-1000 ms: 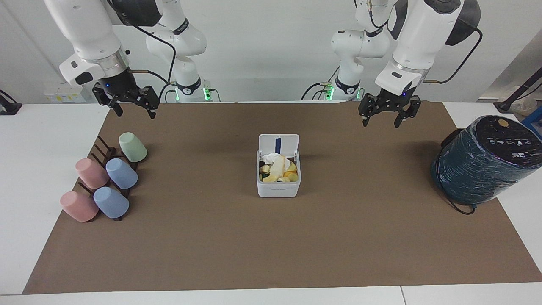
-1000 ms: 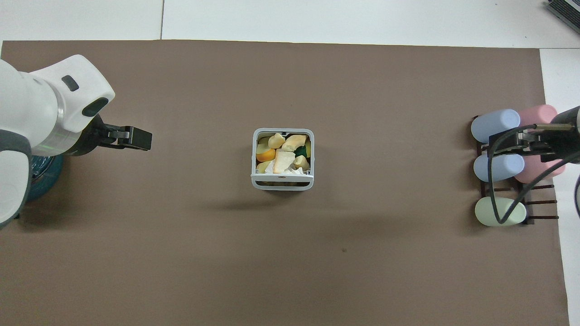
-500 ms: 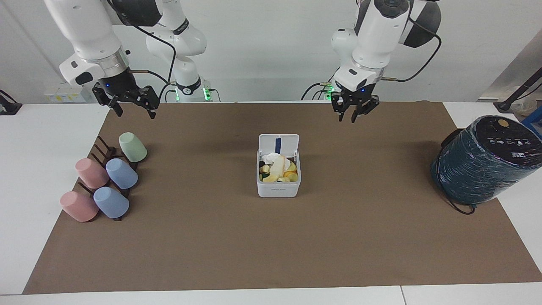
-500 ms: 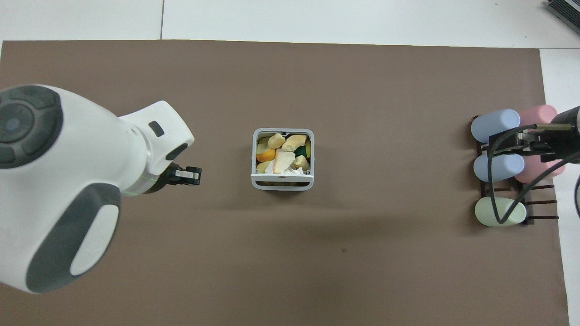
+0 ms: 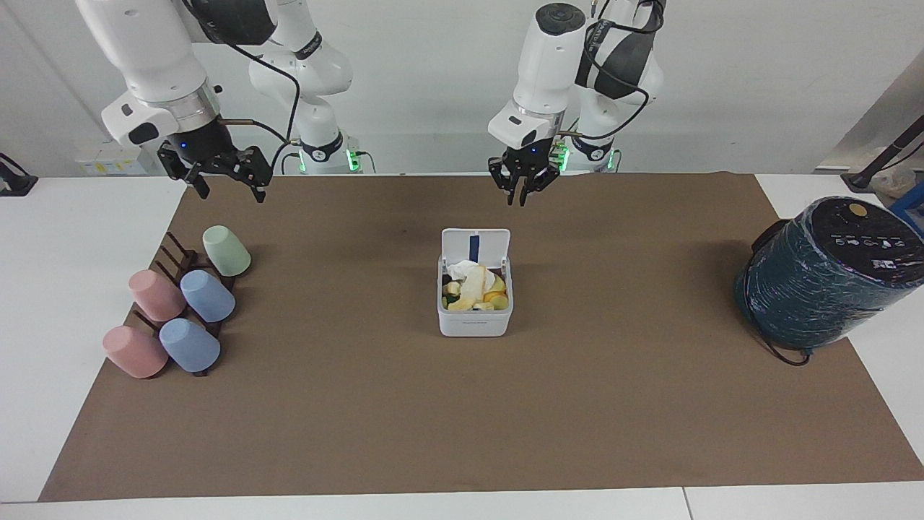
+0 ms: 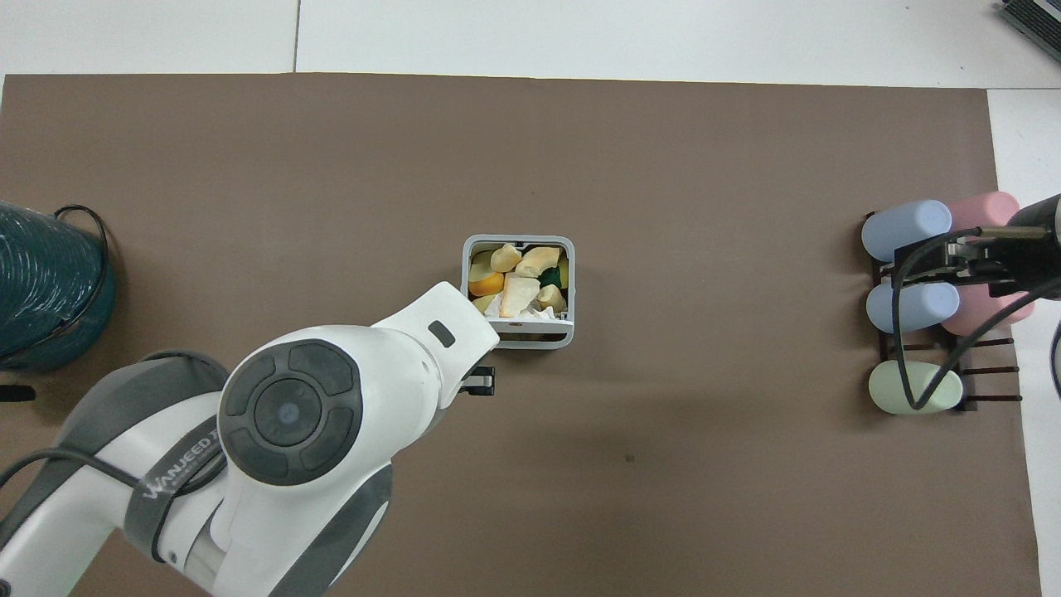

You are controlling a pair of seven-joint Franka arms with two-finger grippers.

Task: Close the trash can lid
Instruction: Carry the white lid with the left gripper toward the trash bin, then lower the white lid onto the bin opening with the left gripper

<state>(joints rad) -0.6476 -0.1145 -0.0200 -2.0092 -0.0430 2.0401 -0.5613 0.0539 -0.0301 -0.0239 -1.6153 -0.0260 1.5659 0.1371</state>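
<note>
The trash can (image 5: 475, 303) sits on the brown mat (image 5: 462, 404) near the middle of the surface (image 5: 72, 238), its faintly lettered front turned away from the robots. It is filled with scraps, mostly yellow and white pieces (image 6: 519, 280). Its lid (image 5: 475, 246) stands upright on the edge of the can nearest the robots, with the blue strip (image 5: 473, 245) on its underside showing in the facing view; the can is open. The left pincer (image 5: 522, 189) hangs in the air over bare mat between the lid and the robots, slightly toward the left arm's end, and touches nothing. Its fingers (image 5: 512, 193) point downward and stand close together with a narrow gap between them, and nothing is held in that gap. In the overhead view the left arm's white wrist covers one corner of the can, and only the dark tip of the pincer (image 6: 482, 380) shows past it. The right pincer (image 5: 227, 175) hangs over the mat's corner at the right arm's end, just above the dark rack (image 5: 177, 260) that carries the green (image 5: 226, 250), blue (image 5: 207, 295) and pink cups (image 5: 156, 295); its fingers are spread wide and hold nothing. The large dark wrapped cylinder (image 5: 823, 273) stands at the left arm's end, well apart from the can.
</note>
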